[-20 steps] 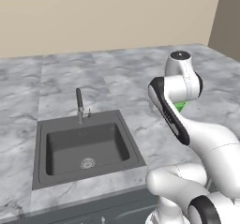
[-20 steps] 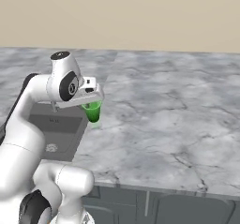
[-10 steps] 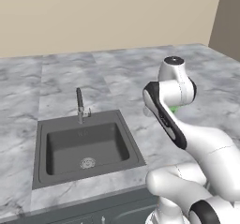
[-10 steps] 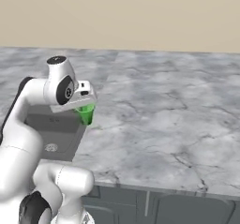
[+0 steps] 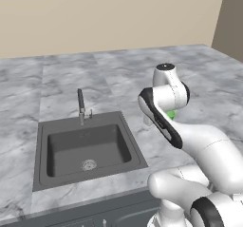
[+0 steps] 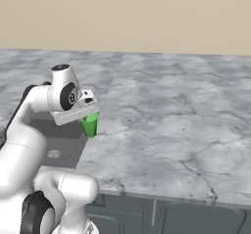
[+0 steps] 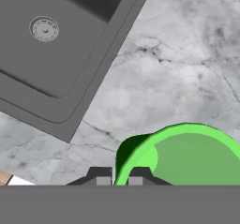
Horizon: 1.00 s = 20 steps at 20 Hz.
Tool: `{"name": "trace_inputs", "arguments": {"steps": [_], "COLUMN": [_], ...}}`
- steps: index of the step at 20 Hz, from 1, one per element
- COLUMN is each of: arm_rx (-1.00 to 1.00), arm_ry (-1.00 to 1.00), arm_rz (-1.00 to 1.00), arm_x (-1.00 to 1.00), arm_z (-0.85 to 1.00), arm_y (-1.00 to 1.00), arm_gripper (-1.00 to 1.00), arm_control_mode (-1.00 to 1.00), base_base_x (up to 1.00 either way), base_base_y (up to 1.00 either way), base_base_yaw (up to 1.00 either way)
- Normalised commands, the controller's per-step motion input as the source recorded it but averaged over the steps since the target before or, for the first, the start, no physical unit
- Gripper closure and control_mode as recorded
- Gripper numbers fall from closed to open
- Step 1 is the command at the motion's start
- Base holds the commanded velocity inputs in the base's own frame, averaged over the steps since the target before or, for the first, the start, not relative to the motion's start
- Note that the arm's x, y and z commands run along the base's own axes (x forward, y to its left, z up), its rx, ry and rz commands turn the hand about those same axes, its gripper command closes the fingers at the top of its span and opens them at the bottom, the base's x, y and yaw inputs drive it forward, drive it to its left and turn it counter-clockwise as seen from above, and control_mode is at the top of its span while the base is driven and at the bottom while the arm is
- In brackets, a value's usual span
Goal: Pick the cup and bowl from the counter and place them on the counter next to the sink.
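Left base view. Sink [image 5: 85, 147]: dark grey recessed basin with a round drain, set in the counter [image 5: 61, 79]. Faucet [image 5: 81, 106]: thin, upright, at the basin's back edge. Arm: white, rising from lower right, its hand turned down just right of the sink. Cup [image 5: 171, 114]: a sliver of bright green showing behind the wrist; the rest is hidden by the arm.

Right base view. Gripper [image 6: 90, 118]: pointing down over the marble at the sink's right edge. Cup [image 6: 90, 125]: green tapered tumbler, upright, hanging from the fingers by its rim; whether its base touches the counter [image 6: 171, 115] cannot be told. Sink [image 6: 56, 140]: mostly hidden behind the arm.

Hand view. Fingers [image 7: 100, 175]: two dark tips nearly together, pinching the cup's wall at the rim, one inside and one outside. Cup [image 7: 187, 155]: open mouth seen from above, over bare marble counter [image 7: 178, 68]. Sink [image 7: 61, 45]: basin and drain at upper left, its corner near the cup but apart from it.
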Motion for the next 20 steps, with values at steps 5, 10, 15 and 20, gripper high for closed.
{"name": "trace_inputs", "arguments": {"steps": [5, 10, 15, 20], "arm_rx": [0.01, 0.03, 0.00, 0.00], "arm_ry": [0.00, 0.00, 0.02, 0.03], "arm_rz": [0.05, 0.09, 0.09, 0.09], "arm_x": [0.29, 0.38, 0.33, 0.22], "arm_z": [-0.26, -0.28, -0.51, -0.51], "arm_y": [-0.03, 0.00, 0.00, 0.00], "arm_gripper": [1.00, 1.00, 1.00, 1.00], "arm_control_mode": [-1.00, -1.00, -1.00, -1.00], "base_base_x": [0.00, 0.00, 0.00, 0.00], "base_base_y": [0.00, 0.00, 0.00, 0.00], "base_base_yaw": [0.00, 0.00, 0.00, 0.00]}}
